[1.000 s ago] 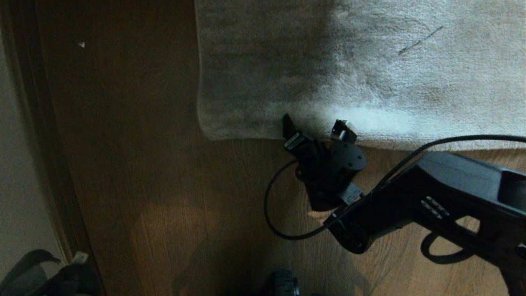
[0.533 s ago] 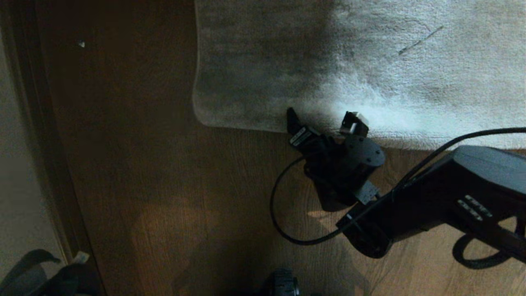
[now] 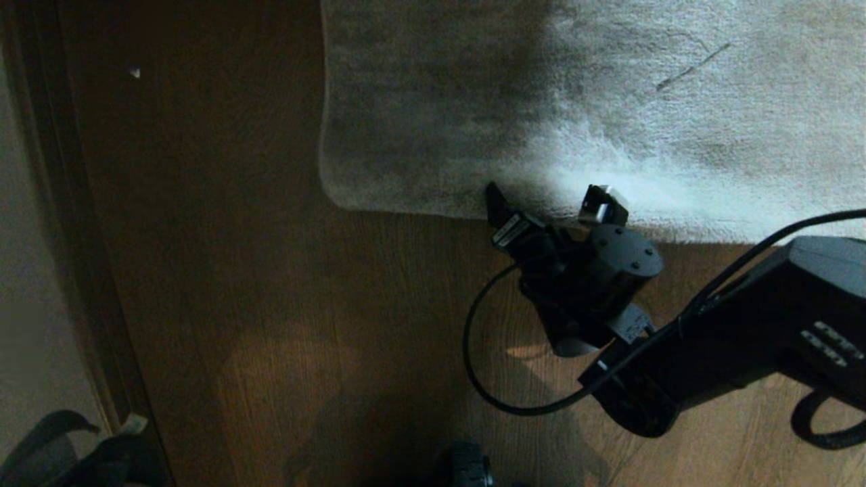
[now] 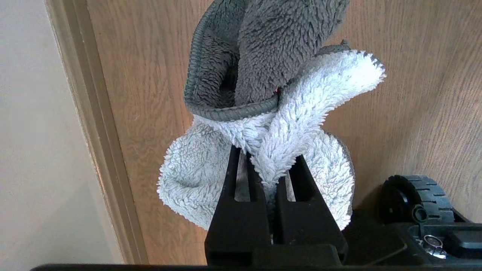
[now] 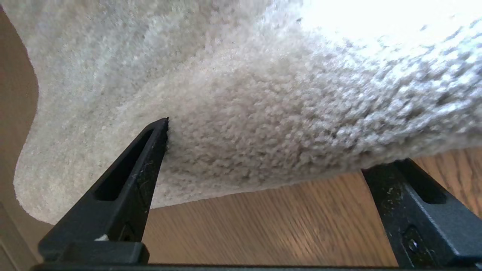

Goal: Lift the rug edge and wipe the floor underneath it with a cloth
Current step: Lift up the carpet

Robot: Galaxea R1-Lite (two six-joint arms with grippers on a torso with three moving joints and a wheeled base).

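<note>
Head view shows the right pincer spread wide at the pale grey-beige plush rug edge on brown wood-plank floor. Left pincer clamps the white-and-grey fluffy cloth.

A: What lines the side of the room?
B: A pale wall with a dark wooden baseboard along its foot.
A: And the light?
B: Dim, deep shadow, one bright patch farther right.
</note>
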